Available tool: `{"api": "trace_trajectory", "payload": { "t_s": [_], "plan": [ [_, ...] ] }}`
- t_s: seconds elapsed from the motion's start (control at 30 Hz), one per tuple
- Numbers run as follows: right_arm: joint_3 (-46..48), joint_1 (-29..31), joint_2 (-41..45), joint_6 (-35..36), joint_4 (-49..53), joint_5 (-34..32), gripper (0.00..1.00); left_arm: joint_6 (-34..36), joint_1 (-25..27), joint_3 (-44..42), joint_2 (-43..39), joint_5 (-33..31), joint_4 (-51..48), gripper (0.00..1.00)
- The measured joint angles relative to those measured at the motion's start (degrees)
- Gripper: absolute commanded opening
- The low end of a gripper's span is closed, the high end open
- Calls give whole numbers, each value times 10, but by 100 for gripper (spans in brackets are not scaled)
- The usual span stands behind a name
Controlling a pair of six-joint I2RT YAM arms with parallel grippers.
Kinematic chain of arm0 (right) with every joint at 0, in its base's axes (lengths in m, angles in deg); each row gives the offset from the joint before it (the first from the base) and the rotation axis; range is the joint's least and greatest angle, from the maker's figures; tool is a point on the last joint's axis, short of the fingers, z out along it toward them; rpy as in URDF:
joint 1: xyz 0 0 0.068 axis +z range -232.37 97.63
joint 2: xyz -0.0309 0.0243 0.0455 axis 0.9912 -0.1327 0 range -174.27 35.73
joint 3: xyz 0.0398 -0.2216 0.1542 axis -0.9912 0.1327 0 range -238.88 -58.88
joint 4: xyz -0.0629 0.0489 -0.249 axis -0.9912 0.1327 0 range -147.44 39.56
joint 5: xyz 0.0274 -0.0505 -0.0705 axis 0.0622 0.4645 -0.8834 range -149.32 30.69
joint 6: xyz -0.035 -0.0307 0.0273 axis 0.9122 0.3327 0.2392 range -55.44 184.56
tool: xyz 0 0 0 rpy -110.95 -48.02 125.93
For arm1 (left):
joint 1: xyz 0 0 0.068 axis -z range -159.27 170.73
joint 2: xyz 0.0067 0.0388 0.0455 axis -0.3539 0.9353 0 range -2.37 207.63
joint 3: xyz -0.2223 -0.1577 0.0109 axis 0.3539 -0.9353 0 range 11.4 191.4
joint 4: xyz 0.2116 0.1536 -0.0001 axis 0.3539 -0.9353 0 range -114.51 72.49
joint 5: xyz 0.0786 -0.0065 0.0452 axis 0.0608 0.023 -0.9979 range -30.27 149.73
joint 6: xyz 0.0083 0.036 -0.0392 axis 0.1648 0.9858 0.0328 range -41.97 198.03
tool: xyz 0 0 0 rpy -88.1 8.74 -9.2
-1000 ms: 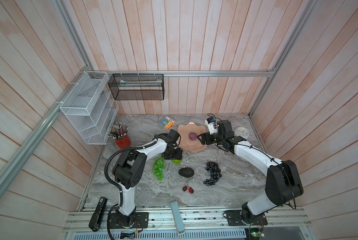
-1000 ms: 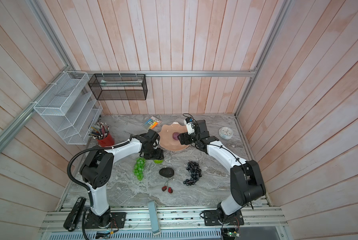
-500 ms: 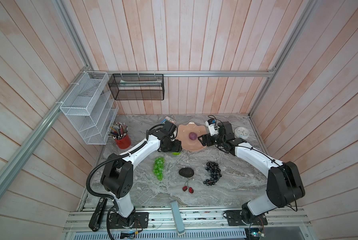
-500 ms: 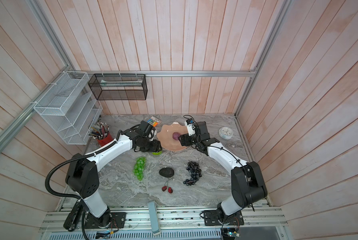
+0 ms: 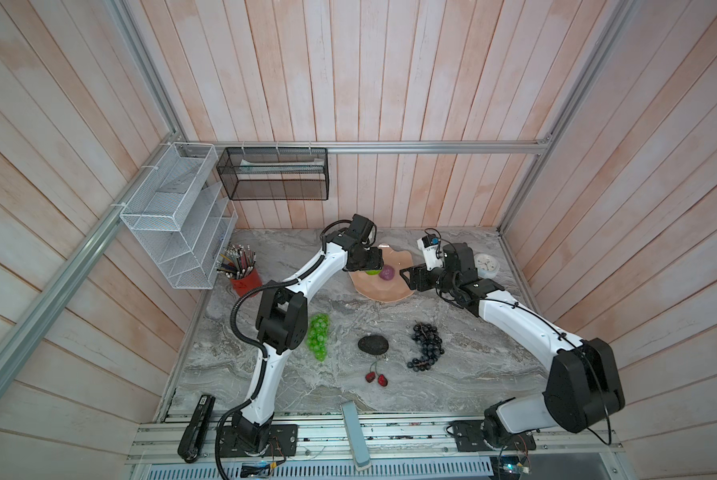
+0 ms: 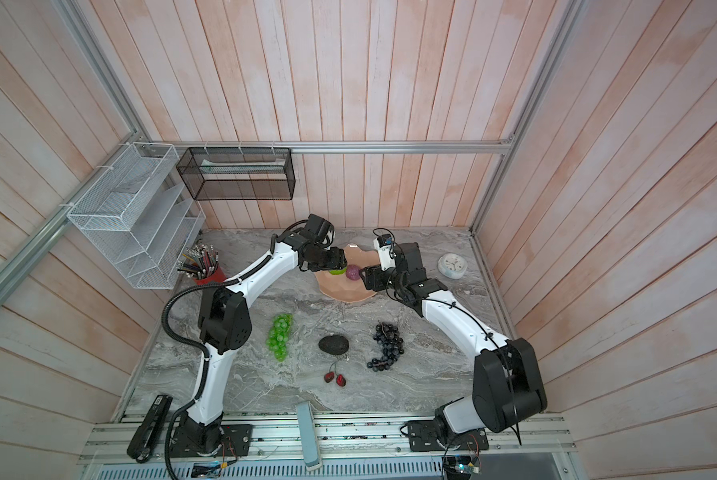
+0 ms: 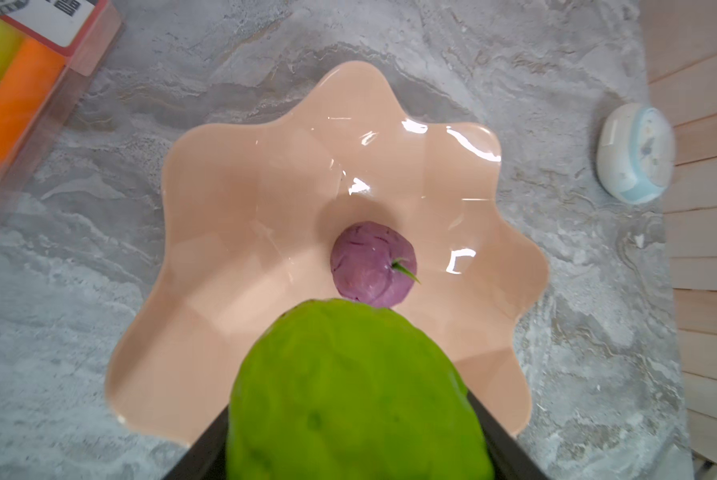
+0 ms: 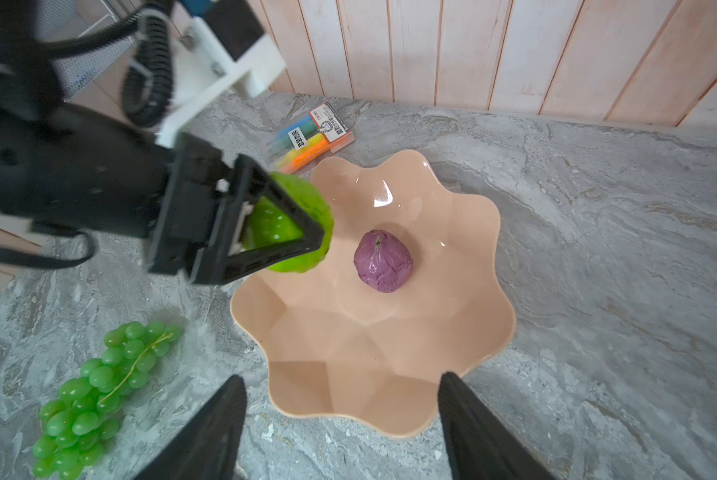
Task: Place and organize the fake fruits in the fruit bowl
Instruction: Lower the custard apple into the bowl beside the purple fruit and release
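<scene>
1. Bowl [image 5: 384, 291] sat at the back of the marble table [image 5: 473, 374], and the purple ball [image 5: 387, 273] lay right in its middle.
2. Left gripper [image 8: 305, 224] was clamped on the lime ball [image 7: 357, 395], a black finger on each side. It hung over the bowl's left rim, with the ball clear of the dish and close beside the purple ball in both top views.
3. Right gripper [image 8: 342, 415] was spread wide and empty at the bowl's right edge. Its fingers [image 8: 224, 424] hung well above the bowl.
4. Out in front of the bowl lay four fruits, all apart from one another: green grapes [image 5: 318, 338] on the left, avocado [image 5: 372, 345] in the middle, dark grapes [image 5: 425, 345] on the right, and cherries [image 5: 377, 378] nearest the front edge.
5. Clock [image 5: 486, 264] stood right of the bowl by the wall, a highlighter pack [image 8: 311, 141] lay just left of the bowl's back edge, and the pencil cup [image 5: 244, 278] stood far left.
</scene>
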Motion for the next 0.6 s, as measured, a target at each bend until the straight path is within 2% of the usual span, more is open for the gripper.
{"api": "trace_trajectory", "payload": {
  "t_s": [0.17, 0.6],
  "plan": [
    [38, 0, 24, 0, 10, -2, 75, -13, -7, 70, 69, -8, -8, 48],
    [48, -2, 24, 0, 24, -2, 73, -34, -12, 69, 95, -12, 13, 54]
  ]
}}
